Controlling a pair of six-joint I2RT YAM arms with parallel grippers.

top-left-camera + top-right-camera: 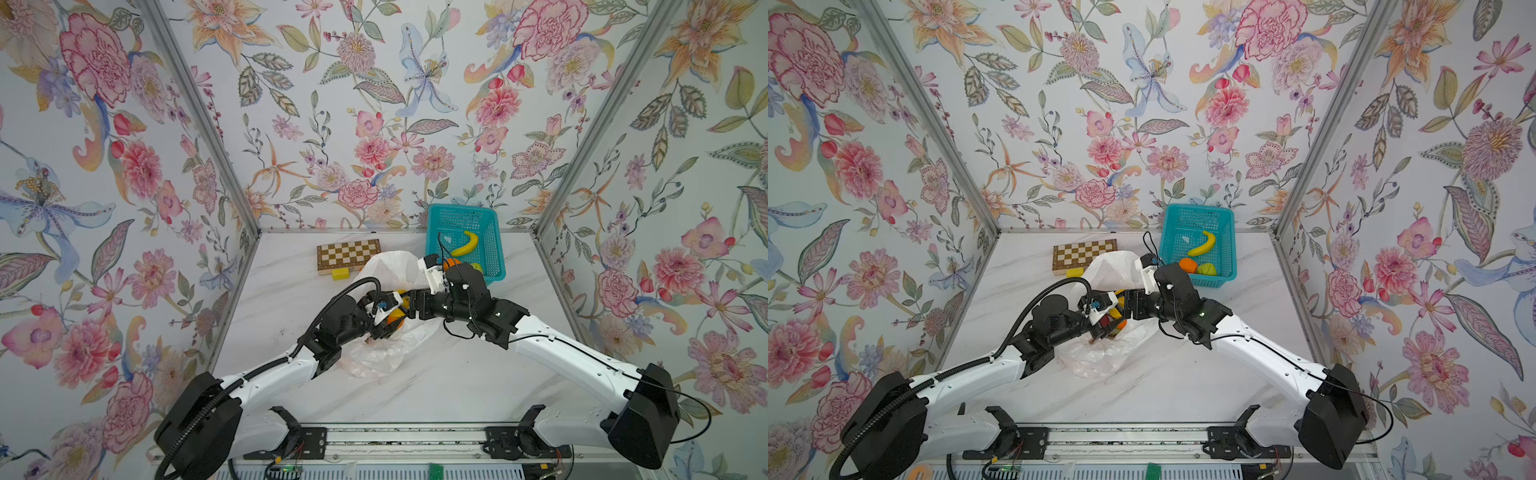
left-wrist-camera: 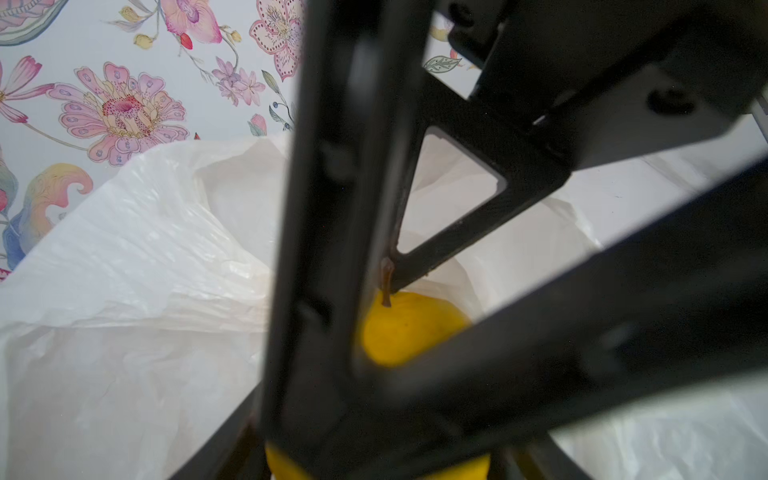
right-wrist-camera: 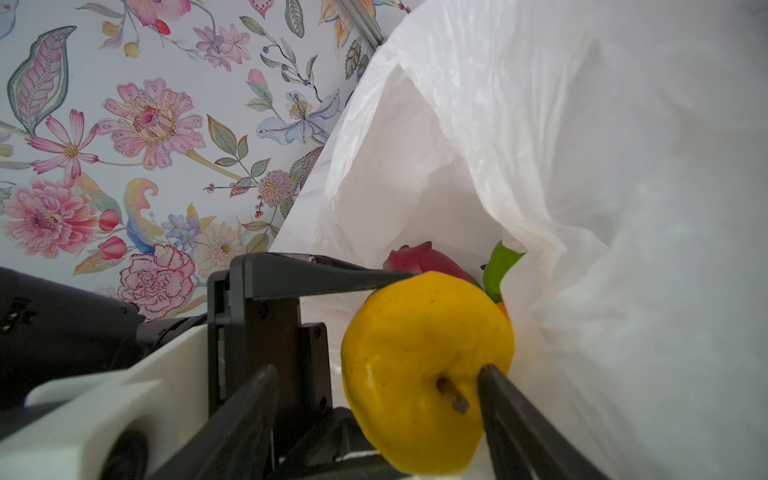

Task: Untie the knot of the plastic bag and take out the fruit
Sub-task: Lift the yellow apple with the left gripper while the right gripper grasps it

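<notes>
While amid crinkly plastic bag (image 3: 582, 166), smooth yellow apple (image 3: 415, 353).

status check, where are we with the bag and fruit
Left gripper shut on yellow apple at plastic bag mouth. Right gripper open, one finger at the apple's stem. Dragon fruit and green fruit inside bag.

The white, marble-veined bench (image 1: 457, 386) carries the plastic bag (image 1: 390, 266), crumpled and spread near its middle. Behind the bag to the left lies a chessboard (image 1: 348, 254), with a yellow block (image 1: 341, 273) just beside the bag's far-left edge. A teal basket (image 1: 493, 249) stands behind the bag to the right.
</notes>
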